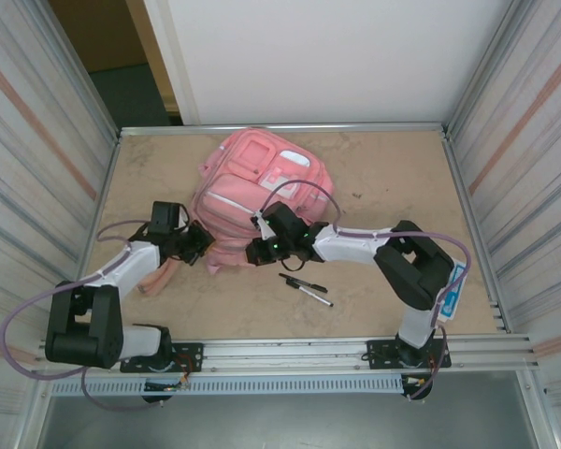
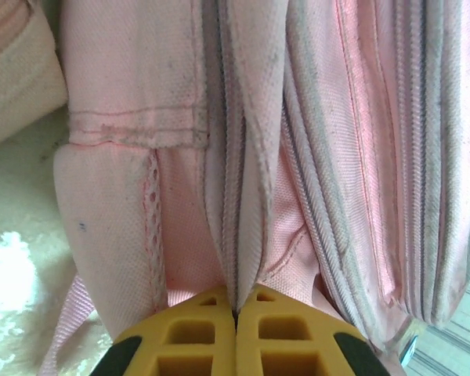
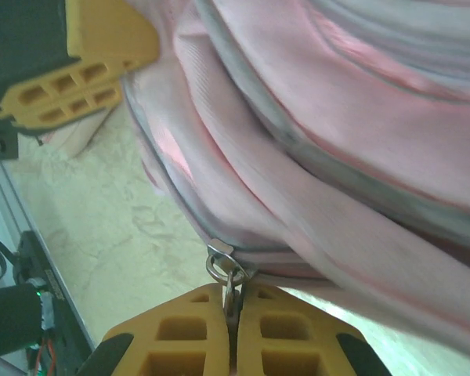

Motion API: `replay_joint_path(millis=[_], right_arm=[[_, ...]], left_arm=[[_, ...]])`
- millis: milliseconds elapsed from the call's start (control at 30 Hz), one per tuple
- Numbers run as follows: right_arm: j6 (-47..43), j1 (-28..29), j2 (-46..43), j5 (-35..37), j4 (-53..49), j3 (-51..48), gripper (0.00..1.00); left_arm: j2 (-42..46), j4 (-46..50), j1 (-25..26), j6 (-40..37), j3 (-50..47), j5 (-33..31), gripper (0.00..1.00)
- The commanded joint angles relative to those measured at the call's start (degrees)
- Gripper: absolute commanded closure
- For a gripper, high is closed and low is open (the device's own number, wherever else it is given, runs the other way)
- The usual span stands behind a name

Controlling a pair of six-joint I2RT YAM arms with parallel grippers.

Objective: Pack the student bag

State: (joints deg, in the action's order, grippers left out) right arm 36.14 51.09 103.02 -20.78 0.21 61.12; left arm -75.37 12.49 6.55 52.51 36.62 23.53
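Note:
The student bag [image 1: 262, 182], a soft pink backpack, lies in the middle of the table towards the back. My left gripper [image 1: 204, 245] is at its near left corner, shut on a fold of pink fabric beside a zip seam [image 2: 236, 235]. The yellow fingertips [image 2: 211, 313] meet on that fold. My right gripper [image 1: 255, 251] is at the bag's near edge, shut on the metal zipper pull [image 3: 229, 270], which hangs from its slider between the pads. The left gripper's yellow fingers [image 3: 70, 74] show at the upper left of the right wrist view.
A black pen and a silver-white pen with a black cap lie on the table to the right of the right gripper. A pink strap [image 1: 156, 279] trails beside the left arm. Corrugated walls stand on both sides, and a metal rail [image 1: 290, 348] runs along the near edge.

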Motion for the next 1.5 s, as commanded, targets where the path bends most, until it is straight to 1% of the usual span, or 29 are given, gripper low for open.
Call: replay_joint_path(millis=[0,133,200,267,300,400,467,500,600,667,800,867,900,967,1067,1133,1167,1233,1333,1433,1467], right_arm=[[-3.3,-0.6,-3.6,-0.2,-6.2,-0.9,1.00],[-3.0,0.3,-3.2,-0.4,-5.4,0.6,1.00],[-2.8,0.5,-2.5,-0.6,-4.5,1.8,1.00],[-2.5,0.8,-1.5,-1.0,-4.4,3.5,1.00],[-2.2,1.1,-1.1,-1.2,-4.1,4.3,1.00],[-1.2,2.1,0.4,-1.5,-1.3,6.5,1.00],[-0.4,2.3,2.2,-2.2,-0.2,8.7,1.00],[0.2,2.4,3.2,-2.5,0.1,9.9,1.00],[1.1,2.9,5.9,-2.9,2.3,12.4,1.00],[1.6,2.9,7.9,-3.4,2.8,14.2,1.00],[2.1,2.7,9.8,-3.8,3.3,15.3,1.00],[2.3,2.5,10.3,-4.5,3.5,15.3,1.00],[2.3,2.4,10.4,-5.0,3.5,15.3,1.00],[2.3,2.4,10.3,-5.3,3.5,15.0,1.00],[2.5,2.4,10.5,-5.8,4.4,14.4,1.00],[2.7,2.5,11.3,-6.9,4.5,15.0,1.00],[2.9,2.5,11.5,-7.3,4.4,15.4,1.00],[3.1,2.8,11.3,-7.4,4.9,15.4,1.00],[3.2,3.2,11.3,-7.6,5.1,15.7,1.00],[3.5,3.6,10.9,-7.4,4.7,15.7,1.00],[3.5,3.7,10.5,-6.9,4.7,15.2,1.00]], left_arm=[[-3.0,2.0,-2.5,-5.1,3.2,-5.4,1.00],[-8.7,-0.8,-2.6,-7.3,7.1,0.0,1.00],[-11.7,-2.2,-2.0,-7.3,9.3,0.2,1.00],[-15.1,-3.4,-2.0,-7.6,12.5,1.8,1.00],[-16.9,-3.7,-2.0,-8.4,15.0,2.7,0.99],[-21.0,-2.6,-2.1,-8.6,21.4,5.0,0.88],[-22.1,-2.5,-2.1,-7.6,23.5,5.3,0.83],[-22.1,-2.7,-2.1,-7.3,24.0,5.0,0.81],[-20.9,-1.9,-2.4,-7.5,24.6,4.8,0.67],[-18.8,0.0,-2.7,-8.0,23.6,4.9,0.62],[-10.8,2.8,-2.9,-8.6,17.8,4.3,0.59],[-6.5,6.1,-2.8,-8.5,14.4,4.0,0.57],[-4.1,8.1,-2.6,-7.6,12.6,4.1,0.56],[0.9,8.2,-1.3,-5.9,8.4,4.1,0.53],[6.9,10.3,0.7,-4.0,5.6,-0.5,0.49],[8.9,10.3,2.4,-2.5,4.8,-4.0,0.47],[8.9,9.6,3.0,-1.7,4.4,-5.1,0.46],[7.5,8.1,3.2,-1.0,4.3,-5.4,0.45],[2.6,7.4,3.1,-0.9,6.2,-6.6,0.44],[-3.5,3.0,3.3,1.1,7.3,-3.7,0.45],[-5.4,1.0,3.5,1.7,7.5,-2.5,0.49]])
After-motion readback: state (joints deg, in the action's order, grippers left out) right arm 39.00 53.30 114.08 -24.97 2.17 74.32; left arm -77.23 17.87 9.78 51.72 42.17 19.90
